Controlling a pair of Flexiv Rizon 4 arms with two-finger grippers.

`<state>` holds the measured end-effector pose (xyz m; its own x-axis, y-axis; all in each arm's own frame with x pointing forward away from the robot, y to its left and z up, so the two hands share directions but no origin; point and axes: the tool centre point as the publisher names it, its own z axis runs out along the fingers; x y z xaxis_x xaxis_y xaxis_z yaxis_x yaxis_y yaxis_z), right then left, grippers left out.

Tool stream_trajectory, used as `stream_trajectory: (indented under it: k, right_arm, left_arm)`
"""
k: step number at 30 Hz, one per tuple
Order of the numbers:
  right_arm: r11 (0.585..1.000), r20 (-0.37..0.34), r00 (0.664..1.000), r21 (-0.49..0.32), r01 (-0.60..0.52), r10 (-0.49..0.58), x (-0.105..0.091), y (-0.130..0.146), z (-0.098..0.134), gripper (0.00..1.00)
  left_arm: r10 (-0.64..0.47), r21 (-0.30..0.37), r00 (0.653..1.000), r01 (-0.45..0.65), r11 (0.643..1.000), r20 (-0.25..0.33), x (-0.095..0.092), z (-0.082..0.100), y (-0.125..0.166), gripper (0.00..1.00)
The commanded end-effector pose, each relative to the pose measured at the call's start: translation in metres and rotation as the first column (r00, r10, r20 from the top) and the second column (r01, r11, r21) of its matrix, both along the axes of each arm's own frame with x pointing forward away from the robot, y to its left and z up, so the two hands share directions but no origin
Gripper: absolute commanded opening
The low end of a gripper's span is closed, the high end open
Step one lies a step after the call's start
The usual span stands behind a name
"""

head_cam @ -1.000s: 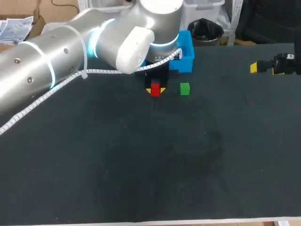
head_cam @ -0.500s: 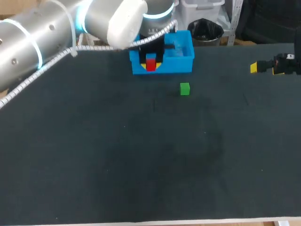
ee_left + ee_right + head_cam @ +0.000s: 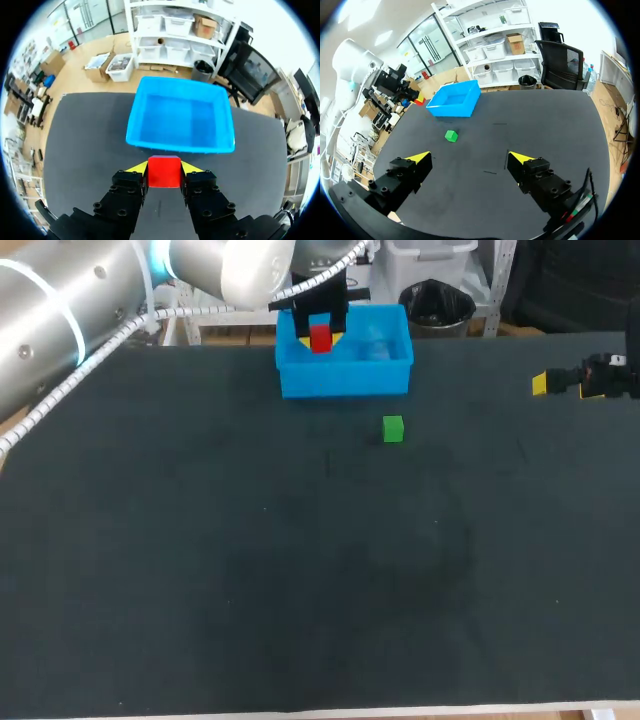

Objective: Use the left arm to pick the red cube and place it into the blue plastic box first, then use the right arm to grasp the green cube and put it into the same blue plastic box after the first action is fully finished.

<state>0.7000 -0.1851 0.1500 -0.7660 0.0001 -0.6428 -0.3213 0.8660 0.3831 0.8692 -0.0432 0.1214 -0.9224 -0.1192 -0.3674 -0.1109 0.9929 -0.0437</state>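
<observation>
Red cube (image 3: 164,172) pinched between the yellow tips of the left gripper (image 3: 164,167) — blue box (image 3: 179,146) just ahead, perhaps partly beneath; right gripper (image 3: 470,159) spread wide, green cube (image 3: 451,135) well ahead

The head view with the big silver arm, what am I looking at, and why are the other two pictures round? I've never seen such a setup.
This is a robot with two arms at a dark table. The head view looks down from above and behind it; the silver left arm comes in from that side. The round pictures come from a camera on each wrist, looking out along that arm's claw, whose two fingers have yellow tips. The left claw is shut on a red cube, held up by a blue plastic box, not yet dropped in. A green cube lies on the table, apart from the box. The right claw is open, holding nothing.
</observation>
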Motion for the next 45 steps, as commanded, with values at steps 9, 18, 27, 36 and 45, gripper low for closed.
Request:
stream_trajectory:
  k: [9, 18, 27, 36, 45]
  right_arm:
    - [1.000, 0.000, 1.000, 0.000, 0.000, 0.000, 0.000, 0.000, 0.000, 1.00]
    - [1.000, 0.000, 1.000, 0.000, 0.000, 0.000, 0.000, 0.000, 0.000, 1.00]
    - [1.000, 0.000, 1.000, 0.000, 0.000, 0.000, 0.000, 0.000, 0.000, 1.00]
    - [1.000, 0.000, 1.000, 0.000, 0.000, 0.000, 0.000, 0.000, 0.000, 1.00]
    - [1.000, 0.000, 1.000, 0.000, 0.000, 0.000, 0.000, 0.000, 0.000, 1.00]
  left_arm:
    - [0.133, -0.112, 0.988, -0.125, 0.986, 0.072, 0.049, 0.006, 0.002, 0.00]
    - [0.227, -0.170, 0.969, -0.208, 0.963, 0.098, 0.073, -0.004, 0.009, 0.00]
    - [0.279, -0.203, 0.955, -0.255, 0.945, 0.100, 0.088, -0.021, 0.012, 0.00]
    - [0.303, -0.201, 0.949, -0.280, 0.939, 0.089, 0.100, -0.036, 0.009, 0.00]
    - [0.319, -0.189, 0.944, -0.299, 0.935, 0.083, 0.102, -0.038, 0.009, 1.00]
